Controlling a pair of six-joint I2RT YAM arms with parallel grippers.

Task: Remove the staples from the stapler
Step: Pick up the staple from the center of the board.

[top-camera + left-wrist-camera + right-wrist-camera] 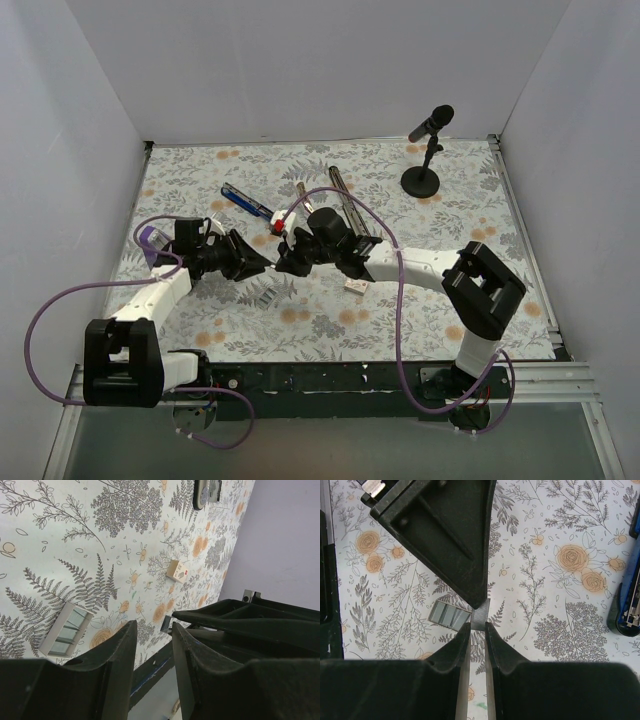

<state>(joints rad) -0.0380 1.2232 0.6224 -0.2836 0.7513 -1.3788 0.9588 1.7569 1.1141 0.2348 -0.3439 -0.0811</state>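
The stapler lies opened out on the far half of the mat, with its blue-and-black arm [243,199] to the left and its silver channel [347,205] to the right. The end of the blue arm [626,605] shows at the edge of the right wrist view. Both grippers meet tip to tip mid-table. My right gripper [283,265] [477,626] is shut on a short grey strip of staples [480,616]. My left gripper [262,263] [152,625] has its jaws apart, and the strip's end [167,622] sits beside its right fingertip [176,628]. A small open tray lies on the mat below.
A small white block with a red mark [355,287] [178,571] lies just right of the grippers. A black microphone on a round stand [422,178] stands at the back right. White walls close the table on three sides. Purple cables loop off both arms.
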